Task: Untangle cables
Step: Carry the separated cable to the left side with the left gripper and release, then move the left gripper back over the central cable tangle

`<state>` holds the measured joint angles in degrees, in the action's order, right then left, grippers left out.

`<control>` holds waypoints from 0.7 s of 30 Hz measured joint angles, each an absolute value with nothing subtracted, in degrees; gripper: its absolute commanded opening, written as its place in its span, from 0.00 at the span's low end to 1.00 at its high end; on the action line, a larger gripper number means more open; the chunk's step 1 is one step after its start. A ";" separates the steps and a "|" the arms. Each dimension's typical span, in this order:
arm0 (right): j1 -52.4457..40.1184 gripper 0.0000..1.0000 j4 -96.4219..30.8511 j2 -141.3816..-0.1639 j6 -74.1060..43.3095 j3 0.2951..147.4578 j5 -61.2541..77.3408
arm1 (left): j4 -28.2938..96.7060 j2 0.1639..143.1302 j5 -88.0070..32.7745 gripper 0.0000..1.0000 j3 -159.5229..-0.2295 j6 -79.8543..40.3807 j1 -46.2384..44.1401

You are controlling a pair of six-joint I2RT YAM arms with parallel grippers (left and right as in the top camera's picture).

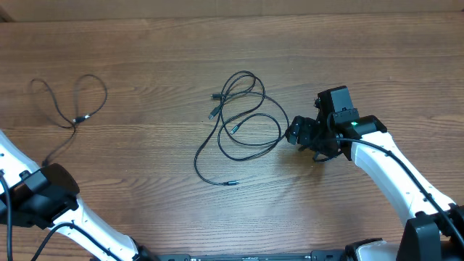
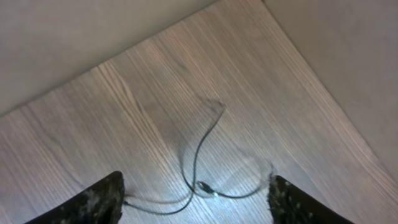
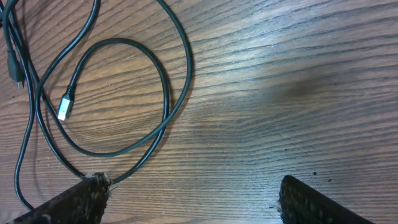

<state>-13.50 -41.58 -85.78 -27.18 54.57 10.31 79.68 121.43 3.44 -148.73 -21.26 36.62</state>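
Note:
One thin black cable (image 1: 78,118) lies apart in loose loops at the far left of the table. Its tail runs down toward my left arm. In the left wrist view that cable (image 2: 198,155) and its plug lie on the wood between the wide-apart fingers of the left gripper (image 2: 196,183), which is open and holds nothing. Several cables (image 1: 243,119) still overlap in a tangle at the table's centre. My right gripper (image 1: 297,138) sits just right of that tangle, open. In the right wrist view a cable loop (image 3: 165,93) touches the left fingertip (image 3: 93,186); nothing lies between the fingers.
The wooden table (image 1: 377,58) carries nothing else. In the left wrist view its far edge (image 2: 311,81) runs close by the separated cable, with grey floor beyond.

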 measured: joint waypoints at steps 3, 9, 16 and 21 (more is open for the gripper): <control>-13.50 0.86 -41.54 -85.78 -27.16 54.57 10.28 | 79.70 121.43 1.85 0.76 -148.73 -21.23 36.64; -13.50 0.86 -41.56 -85.78 -27.16 54.57 10.28 | 80.27 121.43 -3.40 0.78 -148.73 -21.23 36.58; -13.50 0.87 -41.54 -85.78 -27.16 54.57 10.31 | 81.49 121.43 -11.70 0.79 -148.73 -20.60 33.58; -13.50 1.00 -41.71 -85.78 -27.11 54.57 10.68 | 81.47 121.43 -16.45 0.81 -148.73 -18.35 26.50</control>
<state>-13.50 -41.71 -85.78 -27.11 54.57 10.68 81.47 121.43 -16.45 -148.73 -18.35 26.50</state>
